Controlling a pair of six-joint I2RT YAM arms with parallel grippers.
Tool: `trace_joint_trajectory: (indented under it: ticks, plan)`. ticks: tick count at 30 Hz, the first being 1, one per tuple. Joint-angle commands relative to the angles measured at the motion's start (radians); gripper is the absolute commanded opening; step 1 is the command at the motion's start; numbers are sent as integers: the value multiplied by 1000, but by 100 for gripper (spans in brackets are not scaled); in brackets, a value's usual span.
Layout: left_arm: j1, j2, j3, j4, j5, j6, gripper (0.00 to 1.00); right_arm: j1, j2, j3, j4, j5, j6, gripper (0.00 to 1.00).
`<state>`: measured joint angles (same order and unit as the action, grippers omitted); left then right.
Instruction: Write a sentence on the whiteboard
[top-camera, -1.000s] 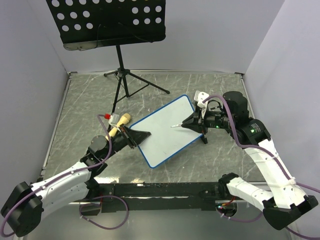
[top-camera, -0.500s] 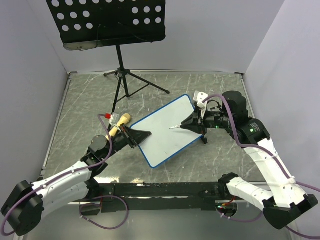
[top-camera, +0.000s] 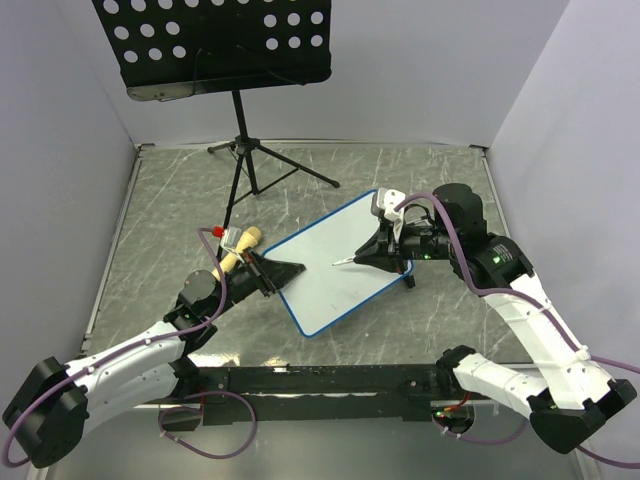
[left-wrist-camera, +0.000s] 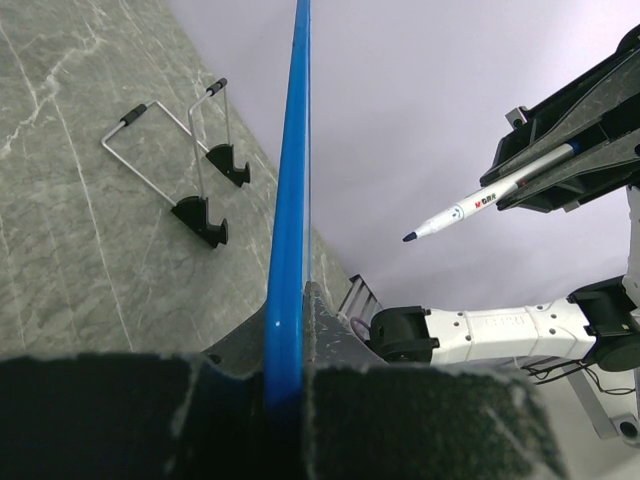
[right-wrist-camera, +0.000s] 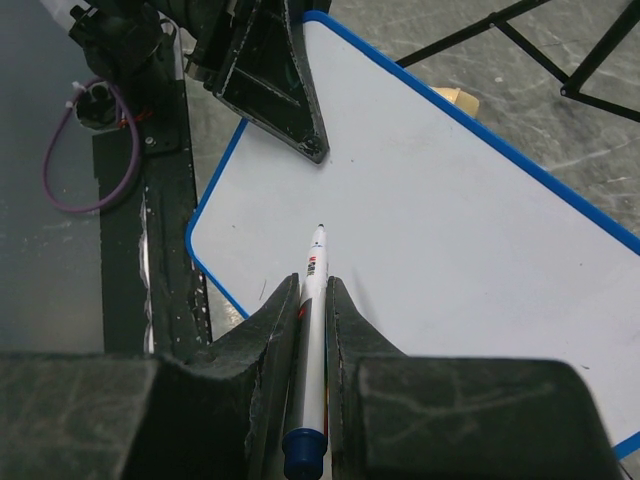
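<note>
The whiteboard (top-camera: 345, 270) is blank and blue-framed, held tilted above the table; no sentence shows on it. My left gripper (top-camera: 277, 272) is shut on its left edge. In the left wrist view the board is edge-on (left-wrist-camera: 290, 190), clamped between my pads (left-wrist-camera: 285, 400), with its black feet (left-wrist-camera: 198, 218) on the back side. My right gripper (top-camera: 383, 250) is shut on a white marker (top-camera: 345, 259) with its tip over the board's middle. The left wrist view shows the marker (left-wrist-camera: 490, 197) apart from the board face. In the right wrist view the marker (right-wrist-camera: 314, 280) points at the board (right-wrist-camera: 460, 200).
A black perforated music stand (top-camera: 225, 40) stands at the back on a tripod (top-camera: 250, 160). A small wooden item lies behind my left gripper. A black rail (top-camera: 320, 378) runs along the near edge.
My right gripper has moved only slightly left with the marker, whose tip stays over the board's middle. The left gripper still holds the board's edge in the same place.
</note>
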<state>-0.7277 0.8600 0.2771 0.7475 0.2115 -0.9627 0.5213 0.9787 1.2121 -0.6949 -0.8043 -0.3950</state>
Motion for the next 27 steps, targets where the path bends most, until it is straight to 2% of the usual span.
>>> trace_joint_trajectory:
  ticks: [1, 27]
  plan:
    - [-7, -13, 68, 161, -1, -22, 1, 9, -5, 52, 26, 5, -16, 0]
    - [-13, -10, 65, 164, -4, -22, 1, 11, -5, 46, 26, 4, -16, 0]
